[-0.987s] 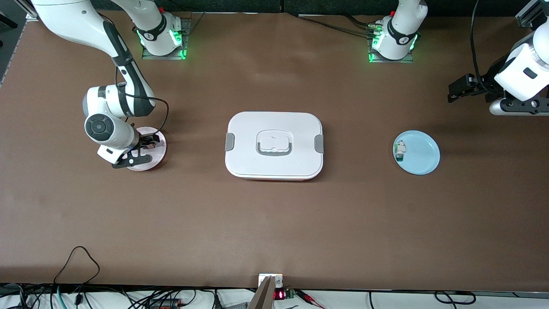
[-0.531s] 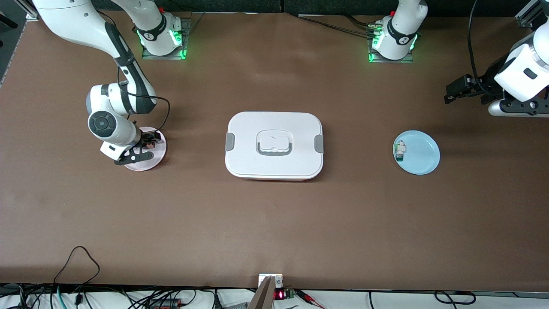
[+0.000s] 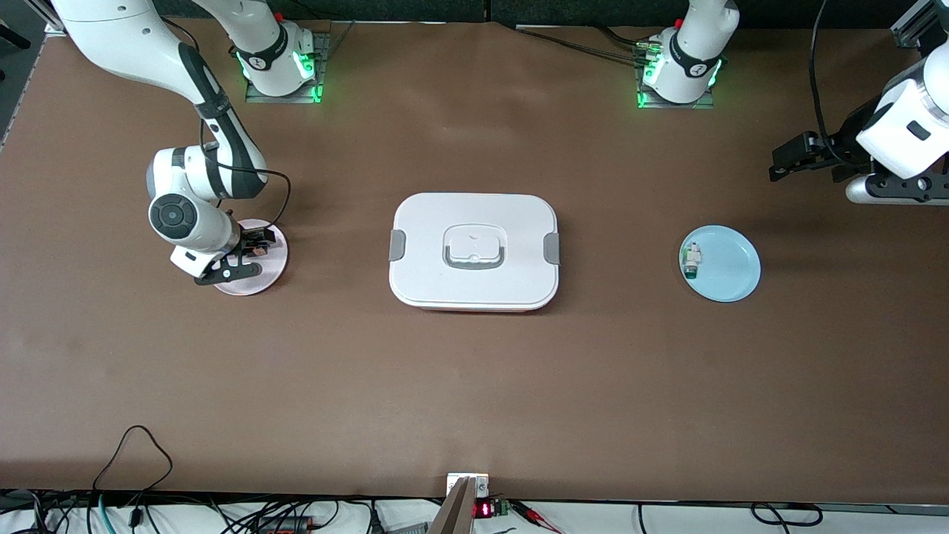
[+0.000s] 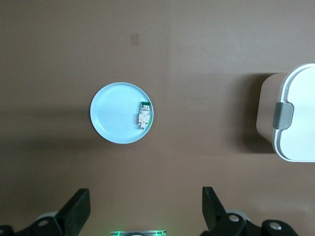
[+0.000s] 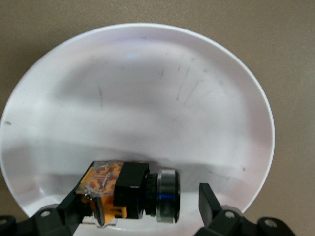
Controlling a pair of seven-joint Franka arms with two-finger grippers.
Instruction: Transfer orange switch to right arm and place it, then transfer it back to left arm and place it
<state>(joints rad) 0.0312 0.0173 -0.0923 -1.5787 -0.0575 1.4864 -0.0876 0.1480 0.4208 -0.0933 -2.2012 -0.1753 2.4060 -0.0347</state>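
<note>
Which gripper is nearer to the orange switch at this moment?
Right. The right gripper is down at the pink plate, open fingers either side of the orange switch. The left gripper, open, waits over bare table at the left arm's end.

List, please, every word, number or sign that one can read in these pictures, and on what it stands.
None can be read.
Red display at the table edge nearest the front camera: lit digits, too small to read.
Arm bases: a small dark mark on each, too small to read.
Orange switch: orange markings, no legible text.
</note>
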